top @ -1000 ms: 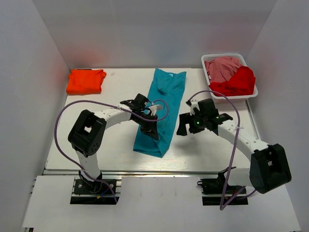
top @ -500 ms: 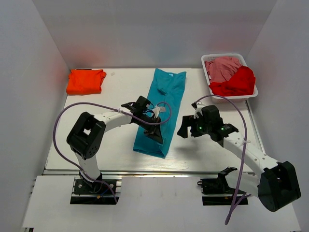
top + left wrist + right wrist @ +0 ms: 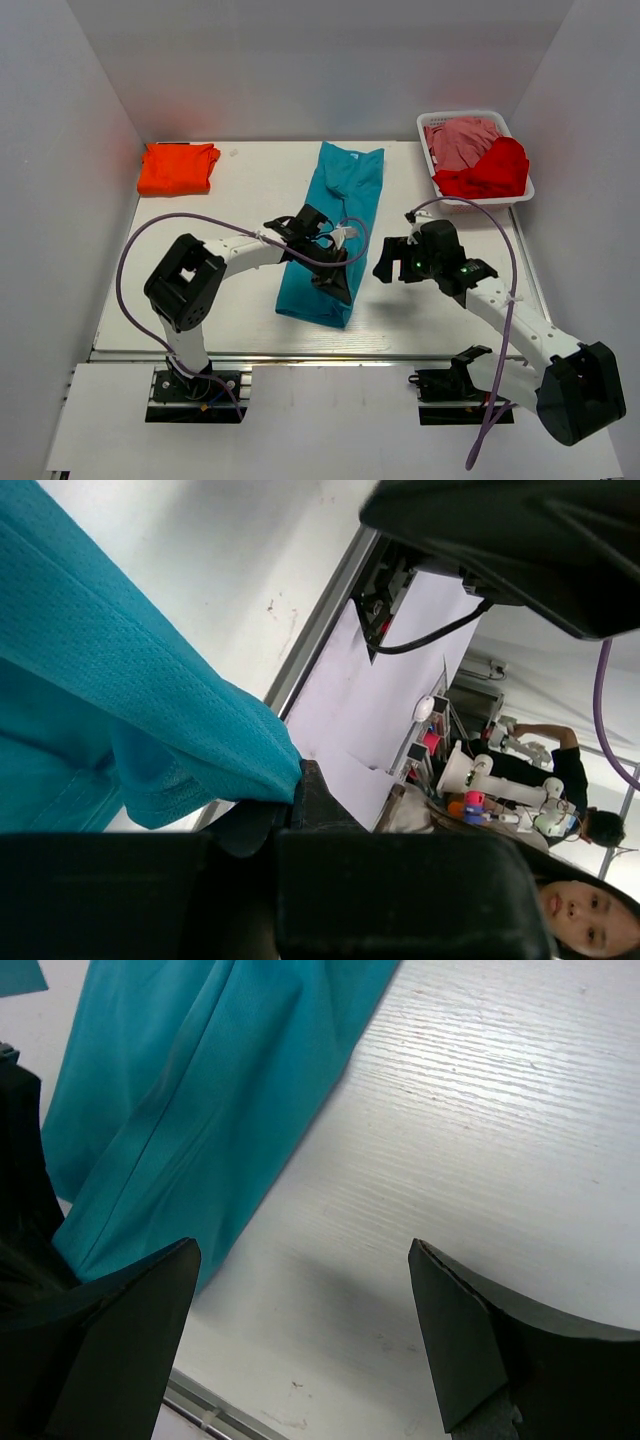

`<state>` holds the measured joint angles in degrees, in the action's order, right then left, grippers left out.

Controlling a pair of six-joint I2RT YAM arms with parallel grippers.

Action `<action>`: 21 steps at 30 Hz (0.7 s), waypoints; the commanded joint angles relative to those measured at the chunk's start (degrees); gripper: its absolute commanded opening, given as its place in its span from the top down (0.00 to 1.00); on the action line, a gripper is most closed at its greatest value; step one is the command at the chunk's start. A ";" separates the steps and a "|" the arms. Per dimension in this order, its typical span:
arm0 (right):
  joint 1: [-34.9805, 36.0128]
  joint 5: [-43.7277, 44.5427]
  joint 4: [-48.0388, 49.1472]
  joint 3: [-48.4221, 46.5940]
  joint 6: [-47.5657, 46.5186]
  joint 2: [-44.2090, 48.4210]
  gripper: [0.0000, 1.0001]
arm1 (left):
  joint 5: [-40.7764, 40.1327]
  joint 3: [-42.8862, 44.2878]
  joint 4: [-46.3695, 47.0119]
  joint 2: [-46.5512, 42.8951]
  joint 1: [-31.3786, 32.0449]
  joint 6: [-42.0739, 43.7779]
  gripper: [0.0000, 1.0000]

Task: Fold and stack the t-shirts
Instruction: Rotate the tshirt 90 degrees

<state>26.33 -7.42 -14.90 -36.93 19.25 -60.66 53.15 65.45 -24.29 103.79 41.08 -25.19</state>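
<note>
A teal t-shirt (image 3: 335, 225), folded into a long strip, lies down the middle of the table. My left gripper (image 3: 332, 270) is over its near right edge. In the left wrist view the jaws of the left gripper (image 3: 400, 710) are nearly closed, pinching the teal cloth (image 3: 120, 700). My right gripper (image 3: 392, 262) hovers open and empty over bare table just right of the shirt. Its wrist view shows the right gripper (image 3: 303, 1250) with the shirt's edge (image 3: 190, 1110) at the left. An orange t-shirt (image 3: 178, 167) lies folded at the far left corner.
A white basket (image 3: 470, 114) at the far right holds a pink shirt (image 3: 462, 140) and a red shirt (image 3: 492, 172). The table's near edge rail (image 3: 200, 1400) runs just below the shirt's near end. White walls close in the left, right and back.
My left gripper has moved right and nearer across the teal shirt to its right edge. My right gripper has shifted slightly right, and its arm has swung outward.
</note>
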 commanded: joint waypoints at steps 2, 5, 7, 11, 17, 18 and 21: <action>-0.49 3.03 -0.66 0.37 0.88 1.86 0.10 | -0.67 1.79 0.66 -0.78 0.58 -1.09 0.94; -0.57 3.11 -1.54 0.36 0.79 1.69 0.10 | -3.40 0.39 -1.54 -0.78 -0.38 -1.09 0.97; -0.49 2.94 -1.89 0.37 0.97 1.69 0.10 | -6.98 -0.15 -4.52 -1.92 -1.00 -0.05 1.00; -0.66 2.15 -2.07 0.10 0.62 0.99 0.10 | -10.08 0.56 -7.95 -2.45 -1.00 1.20 1.00; -0.57 0.65 -2.07 -0.43 0.88 -0.86 0.10 | -20.35 0.56 -15.77 -3.07 -2.67 3.13 1.00; -0.57 0.74 -2.07 -0.51 0.88 -1.21 0.10 | -22.54 0.56 -16.48 -3.07 -2.67 3.13 1.00; -0.57 0.92 -2.07 -0.78 0.97 -1.82 0.10 | -24.23 -0.31 -17.89 -4.20 -2.67 3.13 1.00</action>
<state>25.93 -6.17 -16.93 -36.67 19.57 -62.04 33.43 65.43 -38.70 103.63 38.76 -23.14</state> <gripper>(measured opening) 0.905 0.093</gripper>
